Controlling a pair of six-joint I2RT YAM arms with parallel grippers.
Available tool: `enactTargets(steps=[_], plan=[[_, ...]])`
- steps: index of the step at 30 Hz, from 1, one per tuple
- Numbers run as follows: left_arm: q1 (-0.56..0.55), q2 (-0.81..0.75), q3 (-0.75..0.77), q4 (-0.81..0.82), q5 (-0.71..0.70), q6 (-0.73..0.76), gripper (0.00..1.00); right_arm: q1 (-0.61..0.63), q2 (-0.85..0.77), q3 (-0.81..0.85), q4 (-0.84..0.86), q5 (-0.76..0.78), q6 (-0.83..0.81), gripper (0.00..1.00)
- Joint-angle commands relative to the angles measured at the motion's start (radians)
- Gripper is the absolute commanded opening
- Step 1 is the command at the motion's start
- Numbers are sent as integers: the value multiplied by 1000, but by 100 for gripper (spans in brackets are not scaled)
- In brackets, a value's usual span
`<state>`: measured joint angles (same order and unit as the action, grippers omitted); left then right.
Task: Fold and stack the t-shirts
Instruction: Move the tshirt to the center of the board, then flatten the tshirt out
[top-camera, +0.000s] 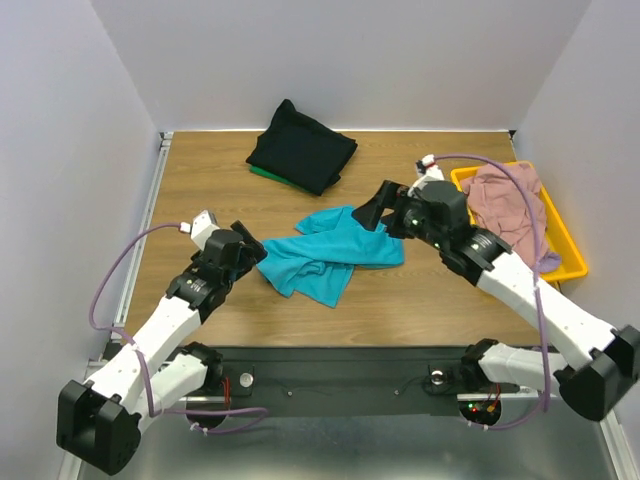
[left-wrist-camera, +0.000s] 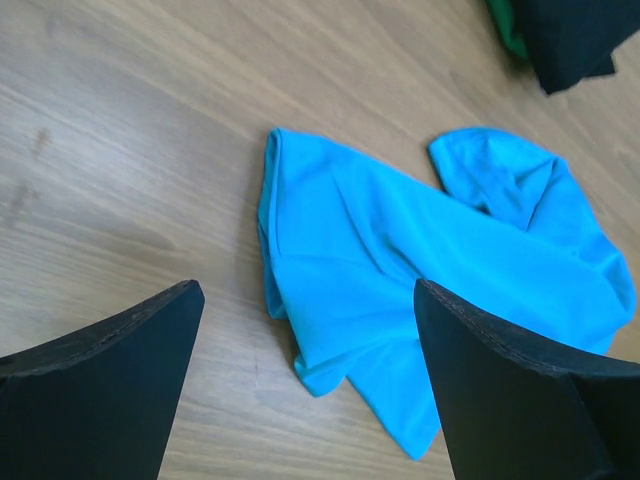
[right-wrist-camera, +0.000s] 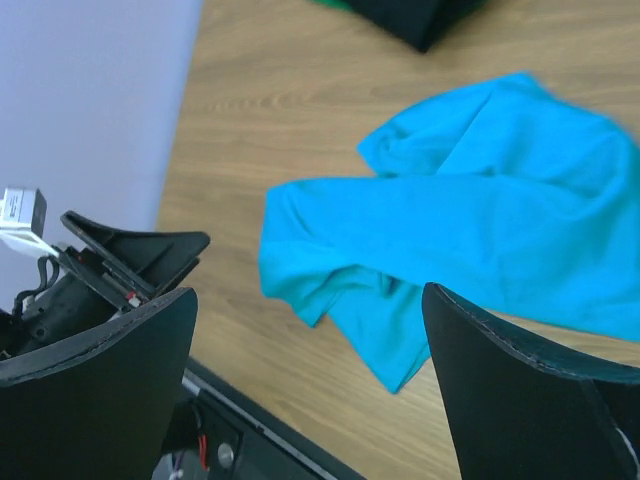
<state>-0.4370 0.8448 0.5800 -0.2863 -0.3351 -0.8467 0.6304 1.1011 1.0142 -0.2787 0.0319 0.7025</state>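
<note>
Wooden table (top-camera: 200, 190): left gripper (top-camera: 258, 246) and right gripper (top-camera: 372, 208) both spread wide, holding nothing, flanking the crumpled teal shirt (top-camera: 330, 258).

Matt soft-cloth teal t-shirt (top-camera: 330, 255), smooth wood-grain table (top-camera: 200, 190) & glossy plastic yellow tray (top-camera: 464, 178).

One teal t-shirt (top-camera: 330, 262), one black t-shirt (top-camera: 300, 148), one green t-shirt (top-camera: 265, 174), one pink t-shirt (top-camera: 505, 205), one yellow tray (top-camera: 463, 180)

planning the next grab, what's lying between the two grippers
The crumpled teal t-shirt lies on the table between the left gripper and the right gripper, clearest in the top view.
</note>
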Motion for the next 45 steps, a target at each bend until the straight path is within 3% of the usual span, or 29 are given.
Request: enactTargets(steps=[1,15,21,38,43,45], plan=[[-2,31,-57,82,83,12,98,26,121,-9,87,-250,45,100],[-17,91,-65,127,154,5,99,37,128,-38,179,-196,-8,100],[-22,83,-75,124,171,11,99,40,149,-51,223,-283,-18,100],[-31,148,-108,200,202,-6,98,40,157,-111,225,-130,-31,100],[-35,250,-100,268,205,-2,90,40,226,-150,220,-83,-31,100],[-37,281,-97,307,206,8,82,40,243,-161,214,-38,-18,100]])
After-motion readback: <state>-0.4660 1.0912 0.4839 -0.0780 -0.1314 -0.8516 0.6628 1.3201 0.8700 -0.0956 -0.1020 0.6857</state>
